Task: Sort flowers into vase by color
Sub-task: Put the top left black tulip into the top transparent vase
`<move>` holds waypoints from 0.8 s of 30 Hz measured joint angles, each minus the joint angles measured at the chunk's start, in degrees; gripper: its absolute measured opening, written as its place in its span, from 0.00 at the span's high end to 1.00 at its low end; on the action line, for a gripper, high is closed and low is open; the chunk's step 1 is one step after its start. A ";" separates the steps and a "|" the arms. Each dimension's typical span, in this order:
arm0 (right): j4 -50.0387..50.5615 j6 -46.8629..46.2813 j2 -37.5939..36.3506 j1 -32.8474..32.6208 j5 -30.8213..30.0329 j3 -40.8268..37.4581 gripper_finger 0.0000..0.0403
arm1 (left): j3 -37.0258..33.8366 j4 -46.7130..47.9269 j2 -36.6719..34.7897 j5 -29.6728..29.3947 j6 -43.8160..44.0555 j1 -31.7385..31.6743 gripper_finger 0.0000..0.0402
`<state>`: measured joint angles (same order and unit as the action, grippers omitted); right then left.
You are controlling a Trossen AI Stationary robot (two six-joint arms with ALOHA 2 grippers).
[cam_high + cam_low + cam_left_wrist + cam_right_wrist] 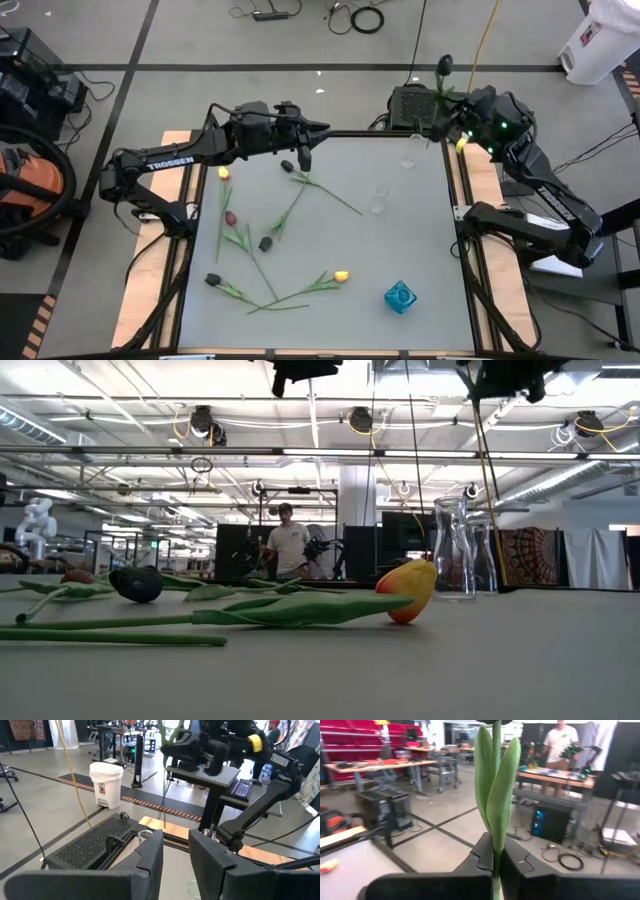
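Lowest in the high view, a small blue vase (400,296) stands on the grey table (410,240) with nothing visible in it. Left of it lie the tulips: a yellow one (341,275), a dark one (213,280) at lower left, another dark one (266,242) mid-table, a pinkish red one (231,217), and a yellow one (224,173) near the left edge. Two clear glass vases (453,550) stand right of centre, apparently empty. Along the table's top edge the left gripper (304,157) hangs with fingers parted on nothing, just beside a dark bud (287,166). At upper right, off the table corner, the right gripper (495,865) pinches a dark tulip's stem (495,795) upright.
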<state>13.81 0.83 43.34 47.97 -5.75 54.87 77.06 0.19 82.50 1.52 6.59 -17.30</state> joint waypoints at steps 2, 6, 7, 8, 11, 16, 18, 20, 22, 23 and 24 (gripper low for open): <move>-1.31 -0.61 1.70 1.19 0.10 0.00 1.00 | 0.00 0.01 0.00 -0.08 0.00 0.01 0.76; -4.69 -0.77 5.40 2.52 2.89 0.00 1.00 | 0.00 0.02 0.00 -0.09 0.00 0.02 0.76; -5.17 -0.77 6.28 2.74 3.00 0.00 1.00 | 0.00 0.05 0.02 -0.09 0.00 0.02 0.76; -5.74 -0.74 7.10 2.91 3.11 0.00 1.00 | 0.00 0.18 0.02 -0.09 0.00 0.02 0.76; -7.80 -0.60 8.67 3.55 3.10 0.00 1.00 | 0.00 0.50 0.02 -0.09 0.01 0.02 0.76; -9.08 -0.07 9.46 5.32 3.12 0.00 1.00 | 0.00 0.57 0.02 -0.09 0.14 0.07 0.76; -8.91 -0.09 9.65 6.31 3.80 0.00 1.00 | 0.00 0.58 0.02 -0.09 0.15 0.07 0.76; -8.94 -0.42 10.02 7.22 5.65 0.00 1.00 | 0.00 0.57 0.02 -0.09 0.15 0.07 0.76; -8.88 -0.60 10.73 7.60 6.60 0.00 1.00 | 0.00 0.57 0.02 -0.09 0.15 0.07 0.76; -8.77 -0.58 11.15 7.64 7.17 0.00 1.00 | 0.00 0.59 0.02 -0.09 0.11 0.07 0.76; -8.73 -0.58 11.61 7.62 7.40 0.00 1.00 | 0.00 0.57 0.02 -0.09 0.09 0.07 0.76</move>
<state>5.08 0.25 54.95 55.59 1.65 54.87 77.06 0.76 82.52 1.43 6.68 -17.23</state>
